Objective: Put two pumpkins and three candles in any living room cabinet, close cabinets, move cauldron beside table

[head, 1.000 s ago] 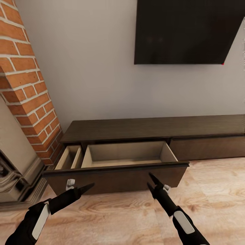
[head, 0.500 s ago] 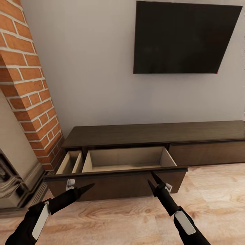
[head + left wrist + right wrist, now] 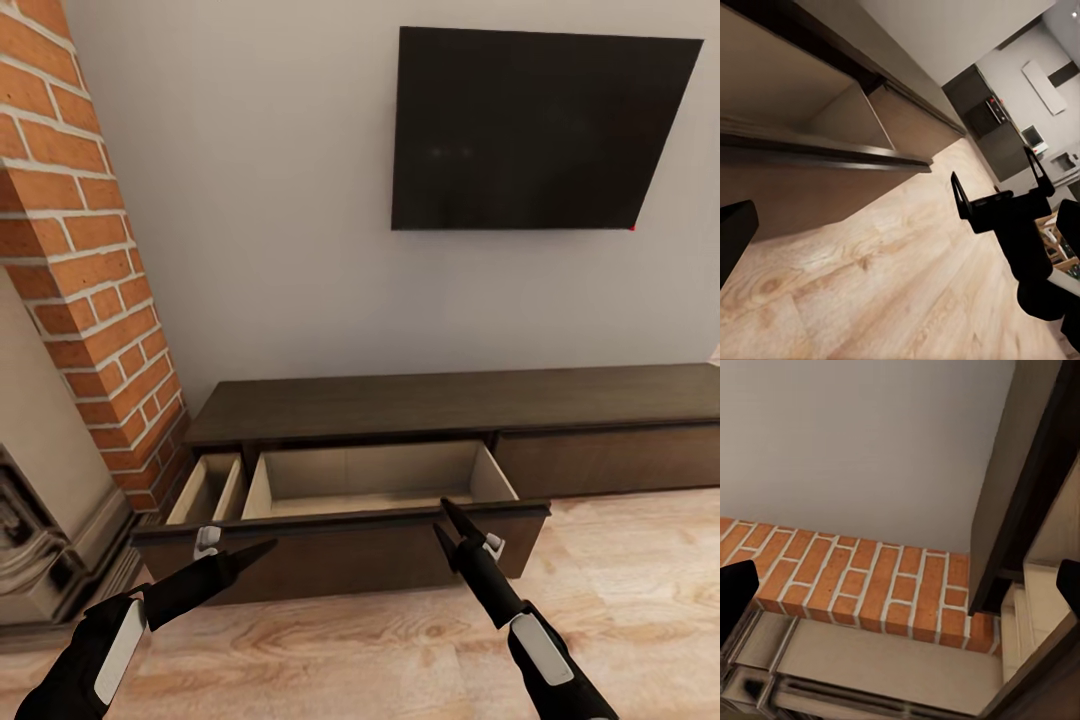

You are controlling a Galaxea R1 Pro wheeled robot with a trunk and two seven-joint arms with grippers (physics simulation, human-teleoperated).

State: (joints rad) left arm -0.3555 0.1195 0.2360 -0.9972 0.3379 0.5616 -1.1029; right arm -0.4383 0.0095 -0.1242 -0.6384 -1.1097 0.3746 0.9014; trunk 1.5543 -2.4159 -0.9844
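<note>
Here's the cabinet (image 3: 450, 400), long, low and dark brown, running along the white wall (image 3: 260, 200) under the black TV (image 3: 540, 130). Its wide drawer (image 3: 340, 545) stands pulled out over the light wood floor (image 3: 400, 650), pale beige inside and bare as far as the head view reaches; a narrow side compartment (image 3: 208, 488) shows at its left end, next to the red-brick fireplace column (image 3: 80, 250). The neighbouring drawer front (image 3: 610, 458) to the right sits flush.

Both arms are low, in front of that open drawer. The left gripper (image 3: 240, 553) points toward the drawer front, fingers spread apart and holding nothing. The right gripper (image 3: 452, 528) rises near the drawer's right end, its two fingers parted too, nothing between them.

From the left wrist view the drawer's dark front edge (image 3: 825, 150) crosses above the floorboards, and the right gripper (image 3: 1001, 191) appears with its prongs wide apart, a kitchen area (image 3: 1020, 120) far behind it. The right wrist view looks along the brickwork (image 3: 862, 574) to the cabinet's dark end panel (image 3: 1020, 502).
</note>
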